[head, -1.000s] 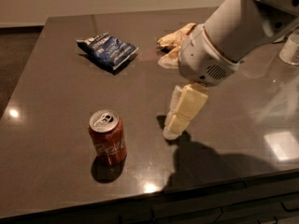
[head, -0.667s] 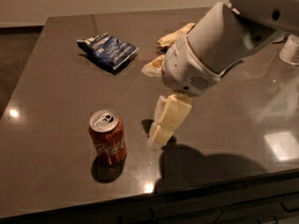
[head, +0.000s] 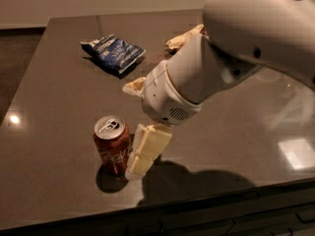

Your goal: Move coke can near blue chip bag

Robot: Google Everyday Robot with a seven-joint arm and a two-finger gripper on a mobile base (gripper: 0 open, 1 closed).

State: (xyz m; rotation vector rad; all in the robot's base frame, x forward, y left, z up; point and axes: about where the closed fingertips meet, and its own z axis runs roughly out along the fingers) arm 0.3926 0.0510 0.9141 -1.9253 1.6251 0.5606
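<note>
The blue chip bag lies flat on the dark table, well beyond the gripper on the far side and a little to its left in the view. The coke can stands upright just beside the gripper on that same side, touching it or nearly so. The gripper hangs low against the can; it is open. By my reading the can is not yet moved: grasping, carrying and setting it beside the bag all remain. Behind the gripper to the right, a tan snack bag peeks past the arm.
</note>
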